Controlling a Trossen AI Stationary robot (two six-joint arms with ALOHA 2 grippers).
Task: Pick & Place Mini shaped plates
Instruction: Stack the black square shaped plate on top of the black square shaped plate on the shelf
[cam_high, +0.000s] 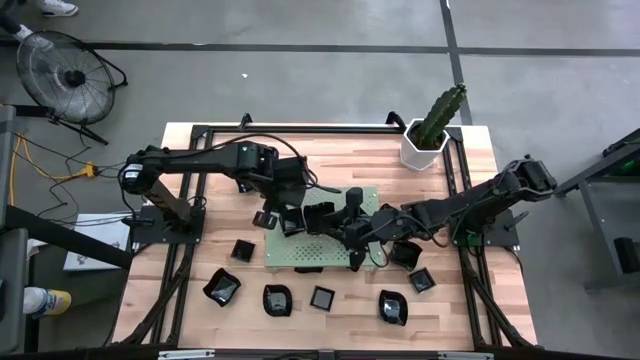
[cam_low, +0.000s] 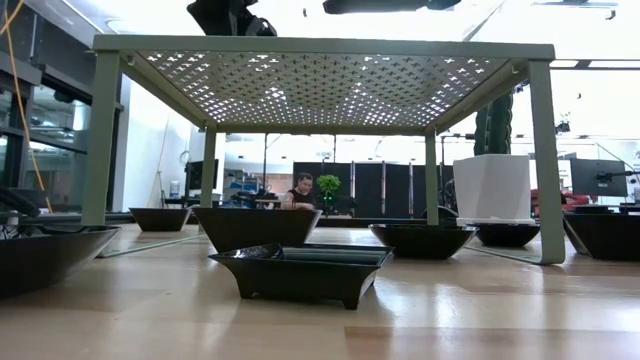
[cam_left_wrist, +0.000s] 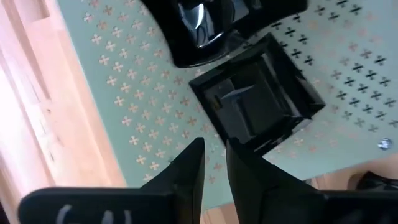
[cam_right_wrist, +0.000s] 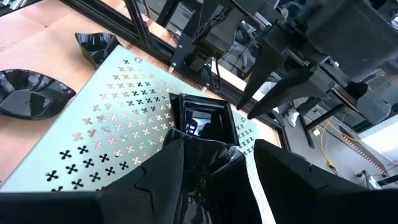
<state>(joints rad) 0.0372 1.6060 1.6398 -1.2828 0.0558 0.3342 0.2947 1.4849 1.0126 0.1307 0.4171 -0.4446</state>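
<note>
A: Where is the square plate (cam_left_wrist: 258, 93) found relative to the left gripper (cam_left_wrist: 214, 165)?

B: It is seen lying flat on the green board (cam_left_wrist: 124, 112), just beyond the narrowly parted fingertips, apart from them, its sides set diagonal to the board's edges.

A: And the right gripper (cam_right_wrist: 214, 171)?

B: A black dish (cam_right_wrist: 211, 165) is held between its widely spread fingers; that arm is stretched low across the board.

— What sort of place is this?
— A robotics lab or workshop. The wooden counter (cam_high: 200, 300) sits in a black metal frame (cam_high: 185, 215) on a grey concrete floor (cam_high: 300, 60) with dark taped lines.
— Anything else?
— A floor fan (cam_high: 62, 75) beside it, orange cable (cam_high: 40, 160) trailing, and monitors (cam_low: 598, 178) and a seated person (cam_low: 300, 192) at desks behind.
</note>
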